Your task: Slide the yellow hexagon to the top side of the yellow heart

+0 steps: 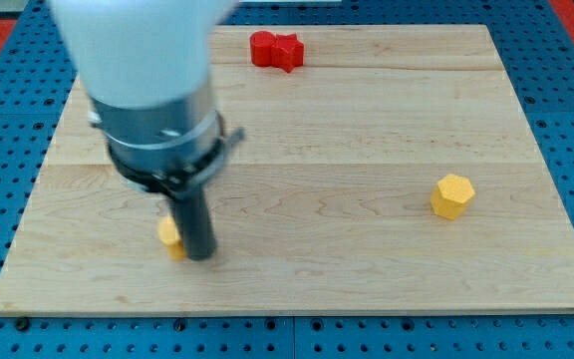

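Pale wooden worktop [297, 199] on blue pegboard: at the view's lower left, my tip [199, 255] touches a mostly hidden yellow block [171, 237]. Two red blocks sit top centre. The yellow hexagon [452, 195] lies well apart, right.

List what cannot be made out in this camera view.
1. Yellow block beside my tip, on the view's left: the rod hides most of it, so its shape is unclear.
2. Arm body: cut off by the view's top edge.
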Controlling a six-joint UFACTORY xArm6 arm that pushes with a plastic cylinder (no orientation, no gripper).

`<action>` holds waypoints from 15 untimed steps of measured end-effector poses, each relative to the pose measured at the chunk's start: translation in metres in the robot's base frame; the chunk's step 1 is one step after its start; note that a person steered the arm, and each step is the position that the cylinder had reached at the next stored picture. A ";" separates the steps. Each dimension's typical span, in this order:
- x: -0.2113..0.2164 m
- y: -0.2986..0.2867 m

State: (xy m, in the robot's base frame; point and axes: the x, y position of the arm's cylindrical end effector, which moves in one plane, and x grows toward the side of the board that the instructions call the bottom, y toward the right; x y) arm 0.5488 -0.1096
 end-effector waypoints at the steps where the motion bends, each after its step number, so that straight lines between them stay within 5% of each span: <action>1: -0.019 0.000; 3: -0.011 -0.098; 4: -0.008 -0.050; 5: 0.002 0.017; 7: -0.018 0.312; 8: -0.058 0.366; 10: -0.036 0.160; 11: -0.036 0.229; 12: -0.005 0.227; 15: -0.005 -0.038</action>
State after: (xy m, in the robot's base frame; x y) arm 0.5442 -0.1480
